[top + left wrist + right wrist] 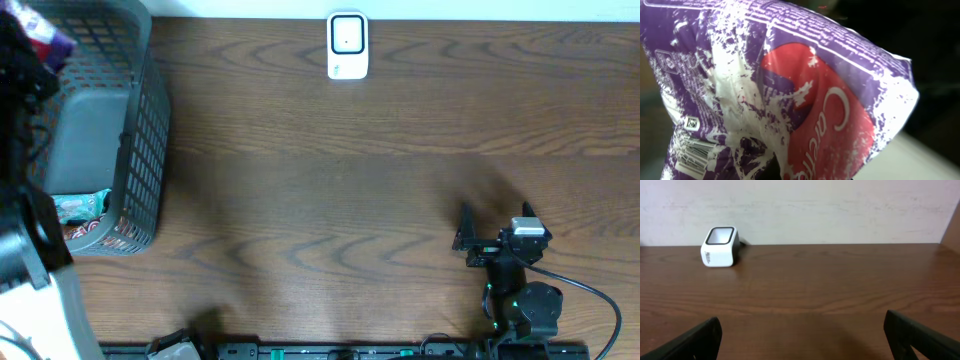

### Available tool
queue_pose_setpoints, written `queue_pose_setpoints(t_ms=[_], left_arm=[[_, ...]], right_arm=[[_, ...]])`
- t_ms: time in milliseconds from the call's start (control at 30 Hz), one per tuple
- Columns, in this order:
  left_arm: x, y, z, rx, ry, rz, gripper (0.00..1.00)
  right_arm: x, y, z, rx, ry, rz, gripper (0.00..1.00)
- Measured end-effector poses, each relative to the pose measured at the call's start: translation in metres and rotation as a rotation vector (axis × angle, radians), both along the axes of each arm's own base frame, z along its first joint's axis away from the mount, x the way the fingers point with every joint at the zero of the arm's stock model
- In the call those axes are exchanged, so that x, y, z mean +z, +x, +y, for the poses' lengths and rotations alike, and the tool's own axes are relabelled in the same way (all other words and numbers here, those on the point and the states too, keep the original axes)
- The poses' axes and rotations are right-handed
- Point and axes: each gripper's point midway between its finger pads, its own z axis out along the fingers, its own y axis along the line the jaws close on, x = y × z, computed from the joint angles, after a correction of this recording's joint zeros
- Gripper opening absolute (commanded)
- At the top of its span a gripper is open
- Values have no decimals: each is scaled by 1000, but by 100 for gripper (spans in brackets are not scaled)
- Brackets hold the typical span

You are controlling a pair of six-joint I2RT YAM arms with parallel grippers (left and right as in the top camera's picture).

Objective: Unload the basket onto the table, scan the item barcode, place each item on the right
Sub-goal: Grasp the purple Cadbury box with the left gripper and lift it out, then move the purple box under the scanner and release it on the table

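Overhead: left arm [18, 80] is at the upper left of the frame, over the grey basket [150, 120], with the purple packet [45, 38] up at its end. Scanner [347, 45] sits top centre on the counter [350, 190], well apart from the packet. Right tool [496, 220] is parked lower right, jaws wide, empty. Other packets lie in the basket's lower corner.

Left wrist: the packet [790, 90] fills the frame, crumpled. Left tool [772, 172] is only a dark sliver at the bottom edge. I read it as clamped narrow on the packet. Red oval [830, 125] has white script starting "Care...", the rest cut off. Fine print along the top is unreadable. Barcode [692, 155] is at lower left, partly creased.

Right wrist: scanner [720, 247] at upper left by the wall, window facing up, its label too small to read. Right tool [805, 340] is spread wide over bare counter.

Progress, my read: pick done. Left to do: carry the packet across and put the barcode over the scanner window.
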Motion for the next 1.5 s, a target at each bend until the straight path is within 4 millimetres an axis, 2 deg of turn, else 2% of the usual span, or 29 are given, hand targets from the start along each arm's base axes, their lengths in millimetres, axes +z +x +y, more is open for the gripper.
queue_pose_setpoints(t_ms=[100, 167, 367, 500, 733, 833, 967, 1067, 1100, 1133, 1167, 1300, 1333, 1433, 1500], left_arm=[[13, -6, -51, -153, -125, -47, 7], [12, -4, -91, -284, -182, -35, 7], [-22, 5, -203, -606, -227, 116, 7], [-67, 14, -262, -705, -184, 270, 7], [-178, 33, -341, -705, -57, 570, 7], [-223, 40, -369, -705, 5, 660, 7], [-274, 49, -403, -724, 61, 724, 8], [-321, 57, -423, -729, 91, 783, 9], [-344, 61, -428, -724, 98, 814, 17], [-357, 62, -429, -714, 96, 842, 39], [-367, 62, -429, -705, 94, 862, 49], [-395, 63, -427, -669, 88, 920, 77], [-395, 63, -427, -666, 83, 922, 84], [-391, 63, -428, -665, 74, 912, 91], [-381, 63, -428, -669, 63, 894, 99]], right_arm=[[0, 0, 0, 0, 0, 0, 99], [0, 0, 0, 0, 0, 0, 99], [0, 0, 0, 0, 0, 0, 99], [0, 0, 0, 0, 0, 0, 99], [0, 0, 0, 0, 0, 0, 99], [0, 0, 0, 0, 0, 0, 99], [0, 0, 0, 0, 0, 1, 99], [0, 0, 0, 0, 0, 1, 99], [0, 0, 0, 0, 0, 0, 99], [0, 0, 0, 0, 0, 1, 99], [0, 0, 0, 0, 0, 0, 99], [0, 0, 0, 0, 0, 1, 99], [0, 0, 0, 0, 0, 1, 99], [0, 0, 0, 0, 0, 0, 99], [0, 0, 0, 0, 0, 1, 99]])
